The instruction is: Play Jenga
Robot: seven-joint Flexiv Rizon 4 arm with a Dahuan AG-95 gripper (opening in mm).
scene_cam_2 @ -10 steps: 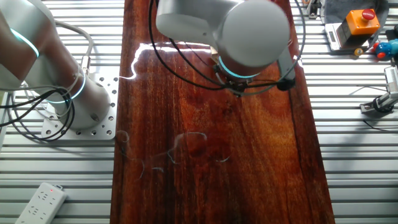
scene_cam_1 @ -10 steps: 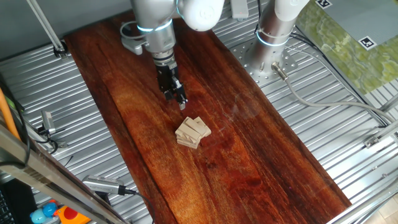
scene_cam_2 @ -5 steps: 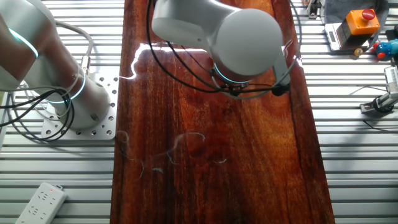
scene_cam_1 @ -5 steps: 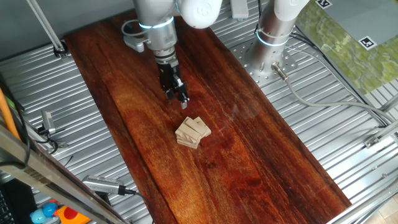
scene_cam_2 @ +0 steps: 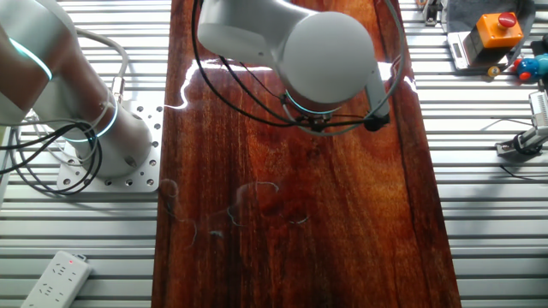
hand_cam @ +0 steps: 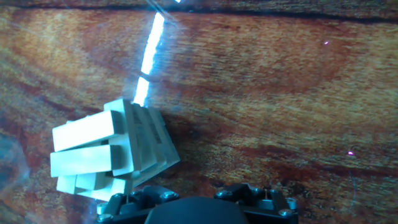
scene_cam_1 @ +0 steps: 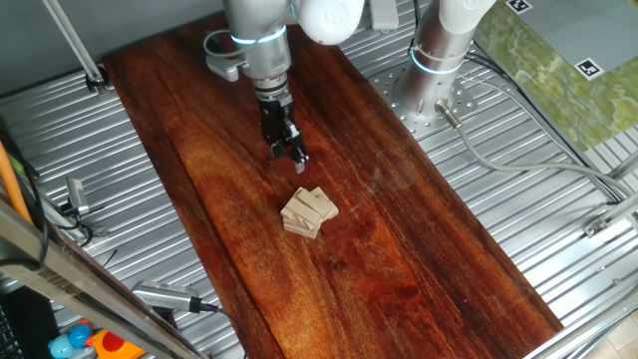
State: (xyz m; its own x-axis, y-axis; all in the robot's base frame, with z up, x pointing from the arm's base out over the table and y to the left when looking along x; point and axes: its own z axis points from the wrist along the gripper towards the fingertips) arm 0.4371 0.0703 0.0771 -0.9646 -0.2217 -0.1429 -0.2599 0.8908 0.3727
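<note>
Jenga blocks sit as a small pale stack near the middle of the dark wood board, laid in crossed layers with the upper pieces turned askew over the lower ones. In the hand view the stack fills the lower left, its long blocks side by side on top and the ends of the layer beneath showing at the right. The gripper hangs above the board, apart from the stack and touching none of the blocks, on the side of the stack toward the board's far end. Its dark fingers point downward, holding nothing; they are spread apart. From the other fixed view the arm's grey body covers the gripper and the stack. The board rests on a ribbed metal worktop.
</note>
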